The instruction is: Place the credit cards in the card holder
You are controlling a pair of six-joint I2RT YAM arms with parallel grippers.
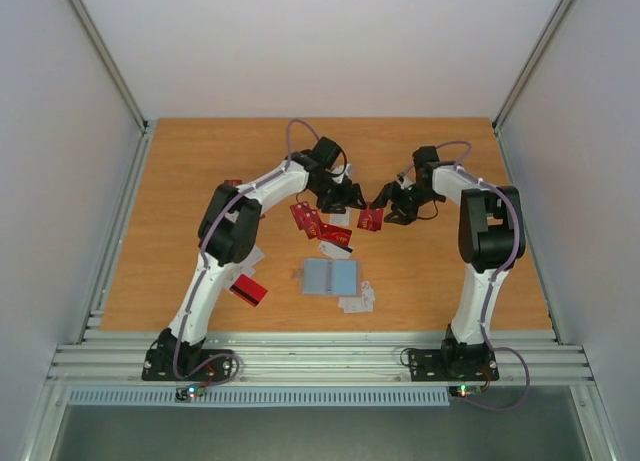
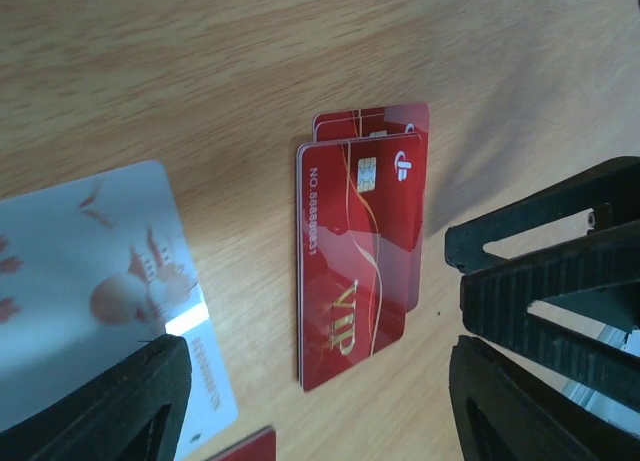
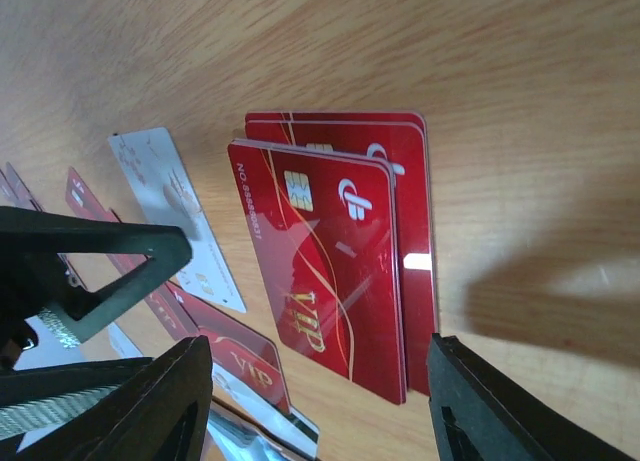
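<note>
A small stack of red credit cards (image 1: 370, 219) with gold VIP lettering lies on the table between my two grippers. It shows in the left wrist view (image 2: 360, 241) and the right wrist view (image 3: 335, 251). My left gripper (image 1: 345, 196) is open just left of the stack, its jaws (image 2: 310, 421) wide over it. My right gripper (image 1: 385, 201) is open just right of it, its jaws (image 3: 320, 421) also wide and empty. The card holder (image 1: 330, 277) lies open, blue-grey inside up, nearer the front.
More red cards (image 1: 307, 221) and a white card (image 2: 90, 281) lie left of the stack. White cards (image 1: 357, 301) lie by the holder. A red card (image 1: 247, 291) lies near the left arm and another (image 1: 232, 184) lies behind it.
</note>
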